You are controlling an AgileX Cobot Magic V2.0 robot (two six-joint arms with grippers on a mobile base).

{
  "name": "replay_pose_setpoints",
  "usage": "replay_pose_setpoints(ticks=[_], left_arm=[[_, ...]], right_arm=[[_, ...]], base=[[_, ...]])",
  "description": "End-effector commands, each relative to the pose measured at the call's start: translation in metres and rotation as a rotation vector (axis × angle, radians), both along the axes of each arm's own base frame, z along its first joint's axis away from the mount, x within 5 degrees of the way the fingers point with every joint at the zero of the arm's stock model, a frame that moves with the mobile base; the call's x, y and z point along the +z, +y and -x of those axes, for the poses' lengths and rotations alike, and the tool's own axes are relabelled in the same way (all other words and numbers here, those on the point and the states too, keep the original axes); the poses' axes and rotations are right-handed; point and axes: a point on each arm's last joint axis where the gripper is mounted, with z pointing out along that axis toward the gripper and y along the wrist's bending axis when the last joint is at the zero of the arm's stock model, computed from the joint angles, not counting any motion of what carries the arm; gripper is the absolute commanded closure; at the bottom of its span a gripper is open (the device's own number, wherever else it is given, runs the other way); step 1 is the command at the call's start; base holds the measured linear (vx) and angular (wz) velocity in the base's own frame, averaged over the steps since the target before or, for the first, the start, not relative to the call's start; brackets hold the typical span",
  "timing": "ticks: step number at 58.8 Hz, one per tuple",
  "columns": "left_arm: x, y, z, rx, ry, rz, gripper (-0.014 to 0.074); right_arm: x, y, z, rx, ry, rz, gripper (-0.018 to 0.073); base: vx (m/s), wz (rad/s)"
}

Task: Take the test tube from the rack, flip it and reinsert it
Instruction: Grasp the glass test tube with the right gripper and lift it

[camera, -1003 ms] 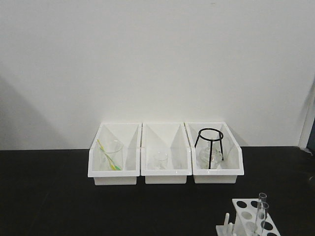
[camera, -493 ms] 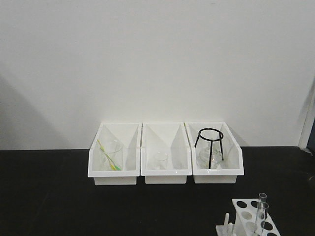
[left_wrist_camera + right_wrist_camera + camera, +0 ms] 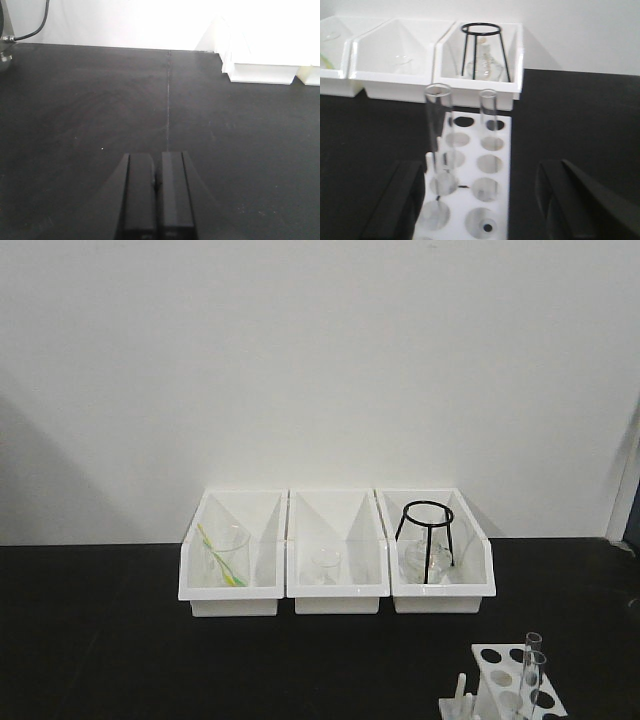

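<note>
Over a dark surface (image 3: 75,100). Just ahead of and partly between the fingers of the right end effector (image 3: 485,205), spread wide and empty: the rack (image 3: 474,150). Upright in its holes, nearer test tube (image 3: 438,135) ahead-left, farther test tube (image 3: 488,107) dead ahead. Probably thin glass: light, stiff, slick, breakable. Best pinched gently on the bare upper length. Left end effector (image 3: 156,200) clenched on nothing.

The rack (image 3: 474,150) was smooth white plastic, and the test tubes (image 3: 438,130) in it were clear, shiny glass. Beneath the rack the table (image 3: 75,100) looked matt black. Behind the rack, the bins (image 3: 337,590) were glossy white plastic, one holding a black wire stand (image 3: 427,552).
</note>
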Motion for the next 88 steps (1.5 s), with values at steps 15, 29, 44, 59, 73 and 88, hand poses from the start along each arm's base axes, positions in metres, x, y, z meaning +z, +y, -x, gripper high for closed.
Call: replay_pose_setpoints(ticks=[15, 29, 44, 59, 73, 88], left_arm=[[0.008, -0.001, -0.001, -0.012, -0.098, -0.004, 0.0603], [0.008, -0.001, -0.001, -0.012, -0.098, -0.004, 0.0603], [0.008, -0.001, -0.001, -0.012, -0.098, -0.004, 0.0603], [0.008, -0.001, -0.001, -0.012, -0.098, -0.004, 0.0603], [0.008, -0.001, -0.001, -0.012, -0.098, -0.004, 0.0603], [0.008, -0.001, -0.001, -0.012, -0.098, -0.004, 0.0603]], right_arm=[[-0.010, 0.016, -0.043, 0.128, -0.142, -0.099, 0.0023], [-0.021, 0.019, -0.076, 0.129, -0.130, -0.106, 0.0060], [-0.024, 0.020, -0.083, 0.127, -0.132, -0.107, 0.0122], [-0.021, 0.020, -0.083, 0.131, -0.162, -0.115, 0.0388], [-0.006, 0.021, -0.080, 0.148, -0.230, -0.142, 0.0573], [0.032, 0.020, -0.062, 0.149, -0.246, -0.144, 0.0571]], base=[[0.00, 0.00], [0.00, 0.00], [0.00, 0.00], [0.00, 0.00], [0.00, 0.00], [0.00, 0.00]])
